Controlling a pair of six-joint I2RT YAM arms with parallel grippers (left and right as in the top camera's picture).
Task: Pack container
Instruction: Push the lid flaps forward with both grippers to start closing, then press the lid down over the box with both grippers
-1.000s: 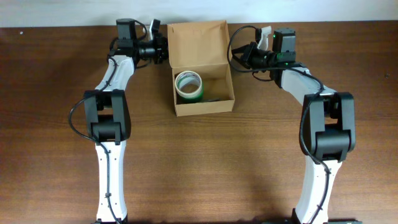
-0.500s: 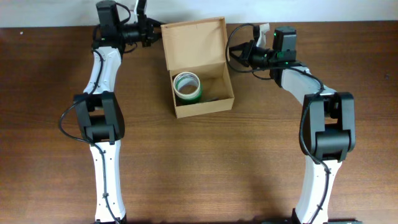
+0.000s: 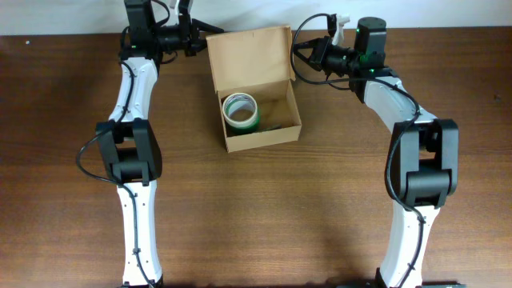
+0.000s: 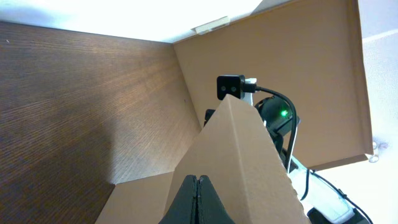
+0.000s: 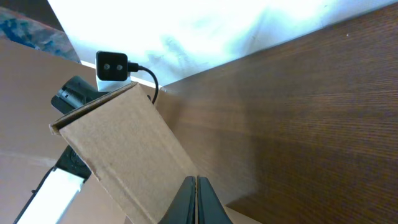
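Observation:
The container is a tan cardboard box in the middle of the table. Its hinged lid stands open at the back. A green and white tape roll lies inside at the left. My left gripper is shut, its tips at the lid's upper left edge. In the left wrist view the shut fingers rest against the cardboard flap. My right gripper is shut at the lid's right edge. In the right wrist view its fingers touch the flap.
The brown wooden table runs under the box and meets a pale wall close behind the lid. Both arms reach in from the front, one on each side of the box. A dark object lies inside the box at the right.
My left gripper moved back and left to the lid's upper corner. My right gripper moved up to the lid's right edge. The box turned slightly.

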